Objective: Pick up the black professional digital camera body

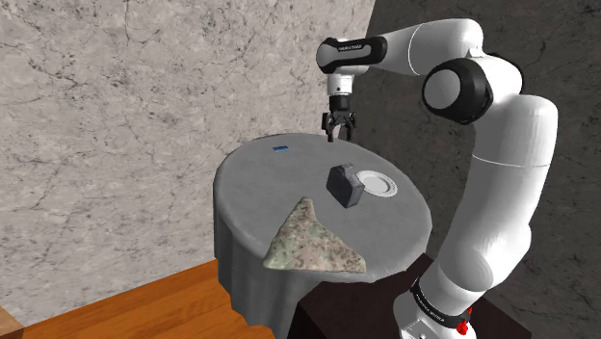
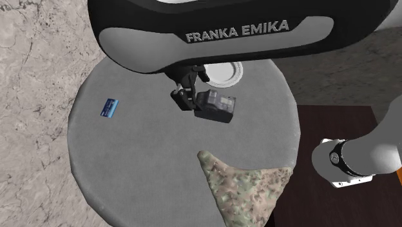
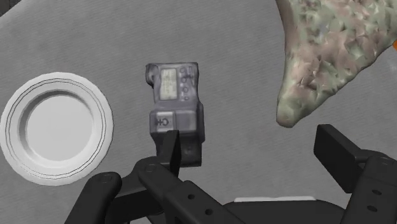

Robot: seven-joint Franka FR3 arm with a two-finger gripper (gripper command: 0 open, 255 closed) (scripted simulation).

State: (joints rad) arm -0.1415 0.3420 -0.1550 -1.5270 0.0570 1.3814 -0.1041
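the dark camera body, near the middle of the round table just beside a white plate, looks rigid, fairly heavy and smooth, so the jaws, spread and empty over the table, should probably close across its flat narrow sides.

Camera body beside white plate on table

Even soft light; rt wall dimmer.
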